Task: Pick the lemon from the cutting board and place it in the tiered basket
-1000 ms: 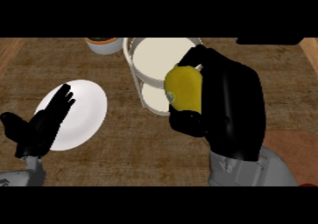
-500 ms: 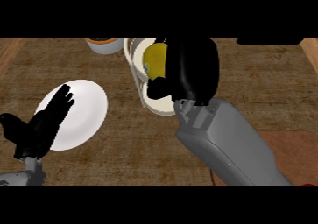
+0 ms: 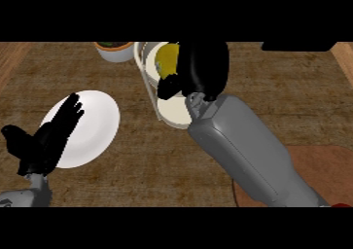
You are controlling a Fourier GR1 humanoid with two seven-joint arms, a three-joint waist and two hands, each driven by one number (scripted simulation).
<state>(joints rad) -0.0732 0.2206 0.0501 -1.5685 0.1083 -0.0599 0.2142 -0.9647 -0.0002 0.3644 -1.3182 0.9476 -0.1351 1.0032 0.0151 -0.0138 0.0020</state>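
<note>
Tiered basket: sitting at twelve o'clock on the counter.
Lemon: held over the basket's upper tier, in the right hand.
Plate: lying at nine o'clock, left of the basket.
Left hand: hovering over the plate's left part.
Pot: standing at eleven o'clock, just left of the basket.
Cutting board: lying at four o'clock.

**Right arm stretched far, left hand idle**

Right forearm runs diagonally from lower right edge up toward top centre, grey casing in full view. Right hand at far end, back facing up, fingers and thumb curled downward round a yellow lemon. Left hand at lower left, fingers straight, pointing up-right, thumb spread; only wrist end of left forearm shows.
</note>
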